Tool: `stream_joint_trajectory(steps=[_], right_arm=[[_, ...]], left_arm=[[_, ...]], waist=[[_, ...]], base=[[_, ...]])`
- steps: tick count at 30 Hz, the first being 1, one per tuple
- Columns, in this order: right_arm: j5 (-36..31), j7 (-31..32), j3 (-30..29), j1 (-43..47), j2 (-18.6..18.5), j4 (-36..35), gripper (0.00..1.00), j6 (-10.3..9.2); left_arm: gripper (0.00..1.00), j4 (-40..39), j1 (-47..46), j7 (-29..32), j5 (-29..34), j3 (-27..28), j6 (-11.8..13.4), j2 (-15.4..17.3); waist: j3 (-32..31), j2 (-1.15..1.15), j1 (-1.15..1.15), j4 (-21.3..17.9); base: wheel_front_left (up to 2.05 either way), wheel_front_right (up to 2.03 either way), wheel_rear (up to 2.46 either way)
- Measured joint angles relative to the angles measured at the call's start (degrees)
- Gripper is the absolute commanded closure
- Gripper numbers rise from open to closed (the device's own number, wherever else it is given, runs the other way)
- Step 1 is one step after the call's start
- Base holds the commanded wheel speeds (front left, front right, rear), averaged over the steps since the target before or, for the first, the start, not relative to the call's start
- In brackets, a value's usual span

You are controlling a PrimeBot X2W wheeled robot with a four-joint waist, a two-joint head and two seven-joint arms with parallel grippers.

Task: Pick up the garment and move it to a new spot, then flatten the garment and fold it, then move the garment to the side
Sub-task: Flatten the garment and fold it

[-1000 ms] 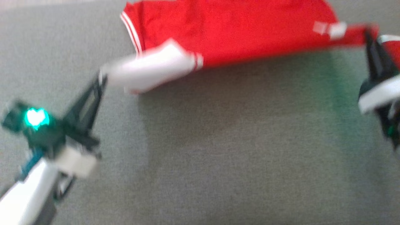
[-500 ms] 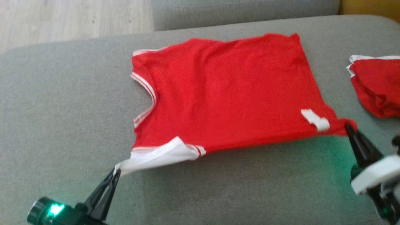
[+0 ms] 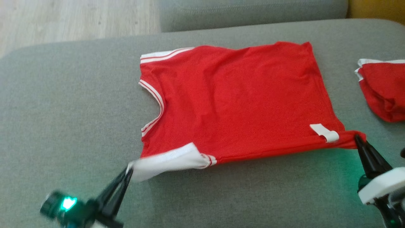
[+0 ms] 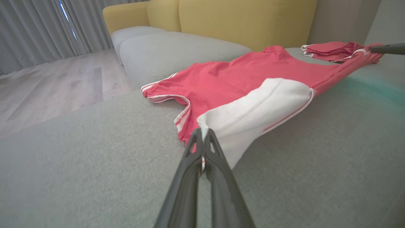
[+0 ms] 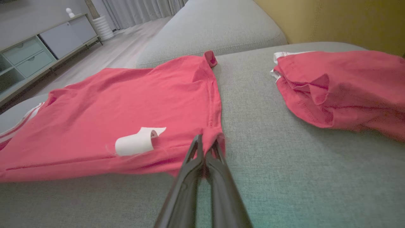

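**Head view.** The red garment (image 3: 240, 101) lay spread across the grey sofa cushion (image 3: 63, 104), its curved, white-striped opening toward my left and its hem toward my right; the far edge rested on the cushion, while the near edge ran taut between my two grippers and cast a shadow on the upholstery below; my left gripper (image 3: 129, 167), at the lower left, was pinched fully together on the tip of the white sleeve (image 3: 171, 160), fingers pointing up and to the right; a green light (image 3: 68, 203) glowed on its body; my right gripper (image 3: 358, 138), at the lower right, was likewise clamped tight on the near hem corner of the garment, red cloth bunched at its fingertips; a small white label (image 3: 324, 133), curled at one end, sat on the garment just beside that corner.

**Left wrist view.** The sleeve appeared lifted off the cushion from the pinch outward; whether the near edge touched the cushion anywhere between my grippers I could not tell.

**Surroundings.** A second red piece of clothing (image 3: 383, 91), crumpled and white-edged, lay on the same cushion to my right, apart from the garment; beyond the cushion were a pale wooden floor (image 3: 72, 19), a yellow backrest (image 4: 246, 19), grey curtains (image 4: 31, 28) and a low cabinet (image 5: 38, 44).
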Motion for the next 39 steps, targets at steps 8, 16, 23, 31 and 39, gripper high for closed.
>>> stream_joint_trajectory(steps=[8, 16, 23, 31, 39], right_arm=[[-1.65, 2.48, -0.37, -9.11, 2.01, 3.65, 1.00, 0.00], [-2.25, 2.42, 2.20, -18.02, 3.89, 8.66, 1.00, 0.00], [-2.25, -0.13, 2.93, -19.05, 4.86, 11.81, 0.00, 0.00], [-4.36, -1.24, -1.59, -14.60, 6.81, 8.82, 0.00, 0.00], [-6.87, -1.27, -4.15, -10.28, 8.57, 4.87, 0.00, 0.00]], left_arm=[[1.00, 7.05, -17.57, -0.01, 2.96, -1.64, -1.92, -2.21], [1.00, 15.01, -28.13, -0.01, 3.92, -3.90, -2.76, -3.48], [0.00, 17.57, -28.39, -0.01, 1.16, -1.64, -3.18, -6.68], [0.00, 10.32, -12.83, -0.01, -4.54, 4.38, -2.58, -12.03], [0.00, 11.00, -6.02, 0.00, -4.13, 6.42, -2.08, -13.67]], waist=[[4.95, 0.00, 0.01, 0.59], [9.78, 0.00, 0.02, 0.77], [9.94, 0.00, 0.01, 0.94], [6.83, 0.00, -0.01, -0.39], [5.78, 0.00, -0.01, -2.23]], base=[[0.00, 0.00, 0.00], [0.00, 0.00, 0.00], [0.00, 0.00, 0.00], [0.00, 0.00, 0.00], [0.00, 0.00, 0.00]])
